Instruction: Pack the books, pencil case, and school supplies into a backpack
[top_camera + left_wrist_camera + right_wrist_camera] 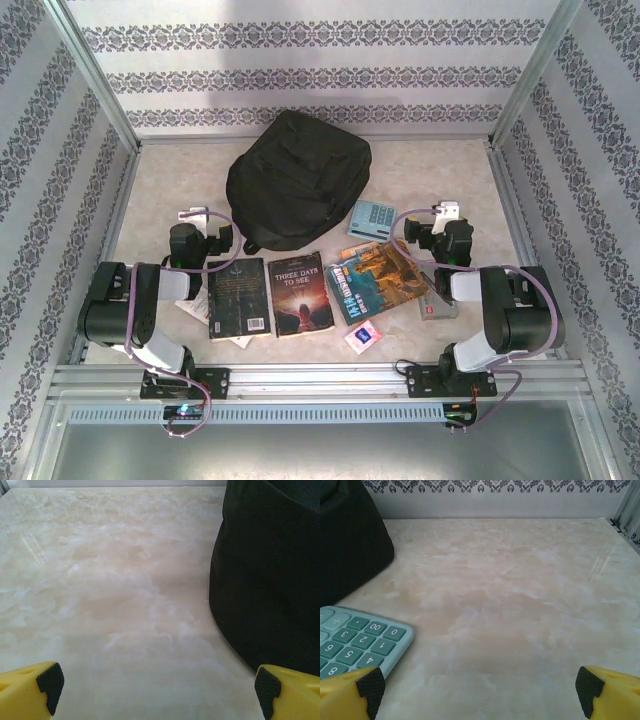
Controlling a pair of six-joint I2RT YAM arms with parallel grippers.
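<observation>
Currently the left gripper [157, 685] hovers wide and empty over bare desk [100, 580], with the backpack [298, 180] just to its right. The bag is soft, limp fabric and looks closed, so it probably needs a pinch near the zip. Along the near side lie the black book [238, 297], the brown book [301, 293] and the illustrated book [375, 280]. All are flat and fairly stiff, likely best lifted by an edge. The light, slick calculator [355, 645] lies just left of the right gripper [480, 685], which is also spread wide and empty.
</observation>
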